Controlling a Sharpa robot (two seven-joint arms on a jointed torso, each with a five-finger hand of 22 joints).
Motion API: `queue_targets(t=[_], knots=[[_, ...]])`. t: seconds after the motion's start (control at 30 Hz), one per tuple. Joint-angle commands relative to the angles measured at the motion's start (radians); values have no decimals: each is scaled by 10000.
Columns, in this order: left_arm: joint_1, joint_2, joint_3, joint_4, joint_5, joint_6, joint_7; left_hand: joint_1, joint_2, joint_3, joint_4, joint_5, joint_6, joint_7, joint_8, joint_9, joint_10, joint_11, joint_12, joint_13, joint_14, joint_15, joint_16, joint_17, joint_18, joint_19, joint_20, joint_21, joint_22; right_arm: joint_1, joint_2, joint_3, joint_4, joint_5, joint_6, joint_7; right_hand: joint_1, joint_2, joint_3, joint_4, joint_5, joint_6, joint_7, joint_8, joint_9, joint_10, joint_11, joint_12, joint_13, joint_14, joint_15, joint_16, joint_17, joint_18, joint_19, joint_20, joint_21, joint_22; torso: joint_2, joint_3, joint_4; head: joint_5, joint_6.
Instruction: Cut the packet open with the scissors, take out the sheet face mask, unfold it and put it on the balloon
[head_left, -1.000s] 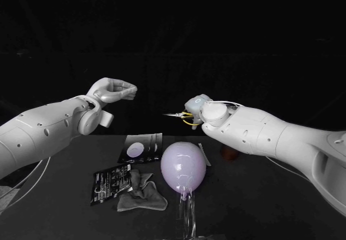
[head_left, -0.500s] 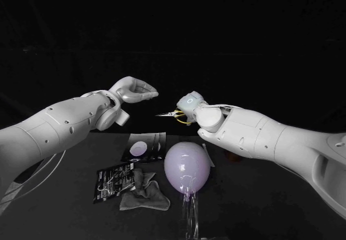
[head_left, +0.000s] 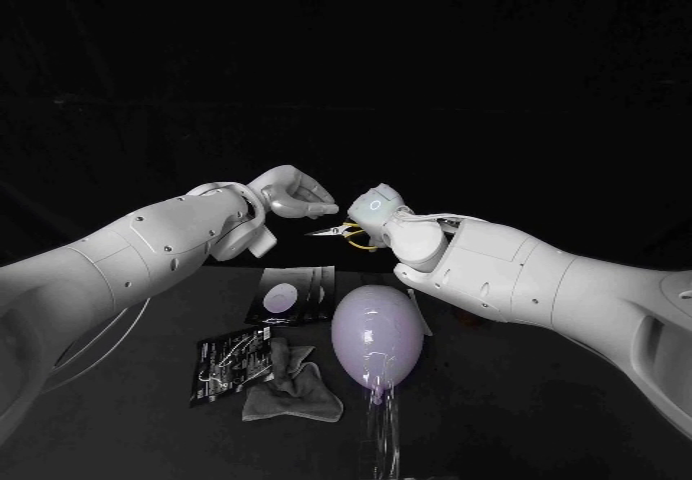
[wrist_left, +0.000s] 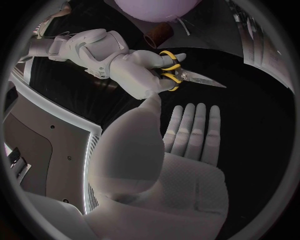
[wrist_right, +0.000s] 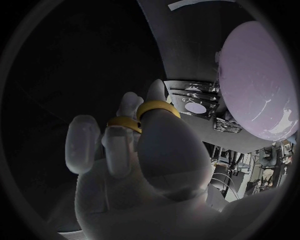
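My right hand (head_left: 378, 206) is raised over the table's far side and grips the yellow-handled scissors (head_left: 336, 230), blades pointing at my left hand (head_left: 296, 192). The handle loops (wrist_right: 153, 107) sit on its fingers. My left hand (wrist_left: 187, 135) holds nothing, fingers side by side, a short way from the scissor blades (wrist_left: 203, 80). The pale purple balloon (head_left: 378, 335) stands on a clear stand (head_left: 378, 430). A crumpled grey sheet mask (head_left: 289, 388) lies left of it, beside a dark packet (head_left: 228, 366). Another packet (head_left: 296, 295) with a pale oval lies behind.
A small brown cylinder (wrist_left: 156, 37) stands on the table to the right of the balloon (wrist_left: 153, 6), mostly behind my right arm in the head view. The black table (head_left: 548, 420) has bare room at the front right and front left.
My left hand has moved right and slightly down, closing in on the scissor tips. My right hand with the scissors has shifted a little left. The things on the table lie as before.
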Motion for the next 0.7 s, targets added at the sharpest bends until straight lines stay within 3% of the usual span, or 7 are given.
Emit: queue_targets(t=[0.03,0.37,0.7], knots=[[15,94,1,4,-456,678,-384,67,69,-68,32,-18,105,368,40,17,100,-30,63,11,98,-22,44,13,199,107,-6,53,-15,16,6,3,79,-294,-80,-107,2591,2468,26,60,-51,6,31,-48,-8,1192,-611,2539,-6,690,52,-26,941,73,0,81,-12,1203,2,-8,8,-17,-10],[11,178,-22,29,-599,1288,-698,184,290,-127,23,-15,547,206,154,90,602,-202,135,24,590,-197,207,85,461,617,-26,266,13,16,0,3,154,-296,-21,-74,2602,2468,28,59,-51,13,32,-56,-12,1193,-611,2509,-29,691,53,-26,941,75,-6,84,-22,1198,-7,-17,24,-13,-50],[7,178,-33,73,-624,1688,-874,290,381,-103,34,-13,743,141,145,93,875,-289,119,13,957,-311,329,147,522,868,-48,362,16,15,-18,3,176,-296,-22,-75,2612,2472,30,63,-50,23,34,-65,-18,1201,-609,2515,-23,696,55,-15,963,71,5,89,-8,1208,-9,-19,19,3,-73]])
